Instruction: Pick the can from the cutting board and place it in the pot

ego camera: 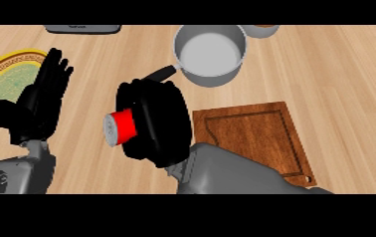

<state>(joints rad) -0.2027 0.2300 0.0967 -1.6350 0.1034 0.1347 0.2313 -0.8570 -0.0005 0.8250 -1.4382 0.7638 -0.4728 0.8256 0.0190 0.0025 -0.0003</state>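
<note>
1. The right hand (155, 124) had its fingers curled round the can (122, 126) and hid much of it. Only the red side and one pale metal end showed, at the hand's left.
2. The can was held clear of the counter, tipped on its side with the metal end facing left. It sat nearer the robot than the pot (209, 52) and to the pot's left, just beyond the tip of the pot's black handle (161, 73).
3. The cutting board (253, 136) lay nearer the robot than the pot and slightly to its right, with nothing on it, so the pick looked done and the carry to the pot remained.
4. The can was judged stiff and fairly light, and unlikely to dent in the hand. Its smooth round wall could slip or roll, so a hold across the middle of the side, as seen here, suited it better than one on the ends.
5. The pot's mouth was wide and open. The can would probably need turning upright, or lowering end first, so it did not catch the rim or the handle.
6. The left hand (46, 94) rested open with fingers up, far to the pot's left, beside a yellow-rimmed plate (13, 74).
</note>
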